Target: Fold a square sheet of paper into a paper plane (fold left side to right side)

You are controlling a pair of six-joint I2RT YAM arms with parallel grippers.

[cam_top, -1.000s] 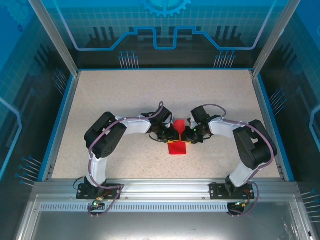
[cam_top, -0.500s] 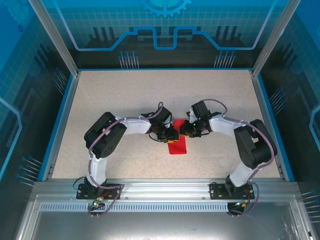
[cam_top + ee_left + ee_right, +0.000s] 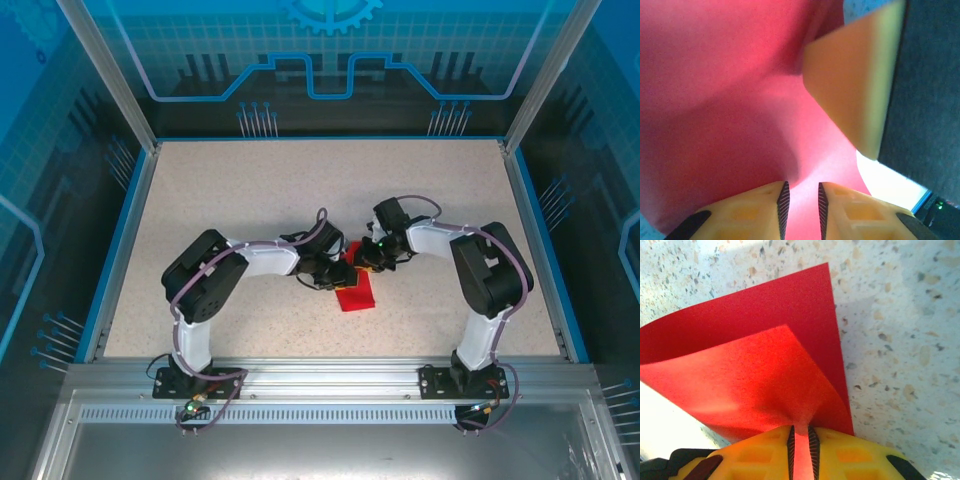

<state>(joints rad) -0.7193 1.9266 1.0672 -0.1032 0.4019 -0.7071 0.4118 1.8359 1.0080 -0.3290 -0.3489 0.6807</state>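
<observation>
Two grippers meet over the square sheet of paper [image 3: 355, 294], which lies about midway between the left and right edges of the worktop [image 3: 250, 190], somewhat nearer its near edge than its far one. The left gripper [image 3: 333, 272] and the right gripper [image 3: 366, 262] sit close together around the middle of the red sheet.

From the right wrist, the right gripper's jaws stand slightly apart on the paper, which shows between the pads. An upper layer arches loosely over a lower one lying on the speckled surface. From the left wrist, the left gripper's jaws stand almost together with red paper passing between them, but I judge that they do not pinch it. One yellow finger [image 3: 855, 85] of the right gripper shows just beyond.

By my reading the task is partway. The sheet is doubled over, but the raised layer is curved, not pressed flat, and no sharp crease shows. The long, narrow, pointed form with a centre crease is not there yet, so the laying down, the creasing and the later folds remain.
</observation>
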